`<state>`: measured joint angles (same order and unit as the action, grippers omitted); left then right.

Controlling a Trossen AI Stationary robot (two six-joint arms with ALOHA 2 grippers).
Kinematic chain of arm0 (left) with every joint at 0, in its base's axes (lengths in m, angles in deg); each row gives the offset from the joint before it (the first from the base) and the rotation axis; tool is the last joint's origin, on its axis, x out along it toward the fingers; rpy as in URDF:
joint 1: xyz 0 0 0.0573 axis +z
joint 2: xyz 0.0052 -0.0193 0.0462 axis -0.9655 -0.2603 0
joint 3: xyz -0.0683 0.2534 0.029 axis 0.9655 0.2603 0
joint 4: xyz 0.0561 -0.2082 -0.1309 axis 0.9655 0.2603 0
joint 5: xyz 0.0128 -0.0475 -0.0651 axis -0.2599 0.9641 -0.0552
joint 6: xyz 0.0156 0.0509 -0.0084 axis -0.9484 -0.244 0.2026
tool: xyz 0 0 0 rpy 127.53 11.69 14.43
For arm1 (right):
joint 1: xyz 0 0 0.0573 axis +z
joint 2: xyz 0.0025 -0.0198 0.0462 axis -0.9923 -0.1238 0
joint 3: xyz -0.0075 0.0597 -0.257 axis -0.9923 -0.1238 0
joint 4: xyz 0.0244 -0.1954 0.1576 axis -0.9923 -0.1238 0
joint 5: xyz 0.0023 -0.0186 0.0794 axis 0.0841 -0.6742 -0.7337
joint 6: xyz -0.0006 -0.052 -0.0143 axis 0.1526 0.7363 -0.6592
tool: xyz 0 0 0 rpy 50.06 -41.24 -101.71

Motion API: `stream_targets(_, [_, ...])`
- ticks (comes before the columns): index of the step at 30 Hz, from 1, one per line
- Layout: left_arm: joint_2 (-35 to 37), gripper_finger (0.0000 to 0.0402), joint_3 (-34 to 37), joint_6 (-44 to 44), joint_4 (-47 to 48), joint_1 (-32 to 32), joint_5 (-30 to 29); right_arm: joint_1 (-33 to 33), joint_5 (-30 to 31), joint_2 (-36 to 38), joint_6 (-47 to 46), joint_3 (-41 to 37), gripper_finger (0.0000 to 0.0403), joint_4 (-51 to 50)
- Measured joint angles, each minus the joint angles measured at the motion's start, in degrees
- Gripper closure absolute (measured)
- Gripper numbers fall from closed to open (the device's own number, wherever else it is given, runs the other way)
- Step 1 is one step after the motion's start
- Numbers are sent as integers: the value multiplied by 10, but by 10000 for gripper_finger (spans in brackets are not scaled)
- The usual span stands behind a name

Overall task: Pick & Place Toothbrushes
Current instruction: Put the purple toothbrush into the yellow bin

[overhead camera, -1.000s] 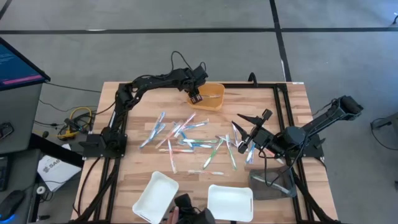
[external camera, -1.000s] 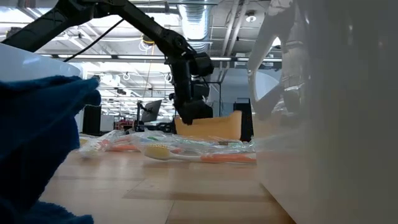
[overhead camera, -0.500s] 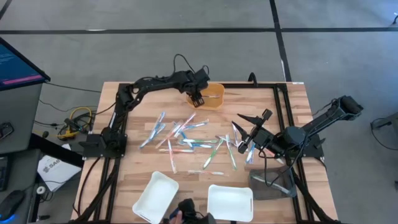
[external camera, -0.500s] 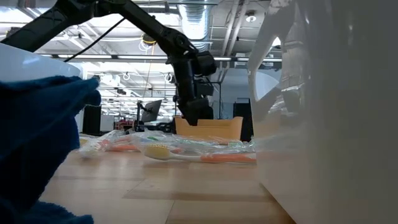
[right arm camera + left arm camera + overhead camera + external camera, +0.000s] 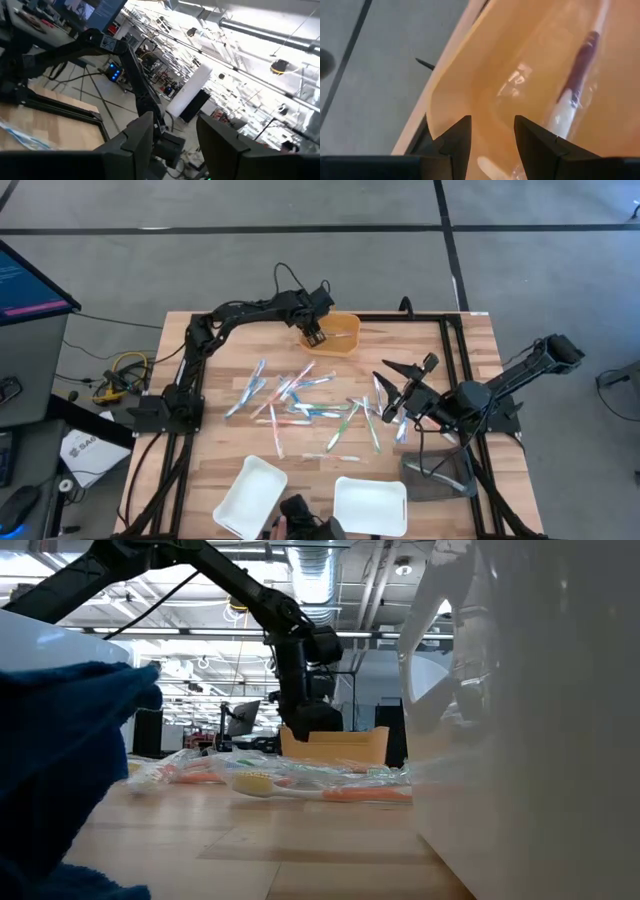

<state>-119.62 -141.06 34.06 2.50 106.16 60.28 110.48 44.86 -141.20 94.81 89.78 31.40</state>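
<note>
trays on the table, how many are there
3. An orange tray sits at the far edge under the left arm's fingers; two white trays sit side by side at the near edge. None looks hidden.

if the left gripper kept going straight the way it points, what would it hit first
Probably the inside of the orange tray: the left gripper, open and empty, aims into it, with a wrapped toothbrush lying just to one side.
</note>
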Motion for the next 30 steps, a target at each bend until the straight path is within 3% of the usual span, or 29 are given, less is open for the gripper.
stream_targets(16, [0,257,2,16,22,-31,20,-35,-14,0,42,0,258,23])
stream_targets(22, [0,257,32,23,23,-29,60,-35,-4,0,45,0,258,22])
stream_targets(30, [0,257,56,7,16,-29,59,-35,-1,0,45,0,258,14])
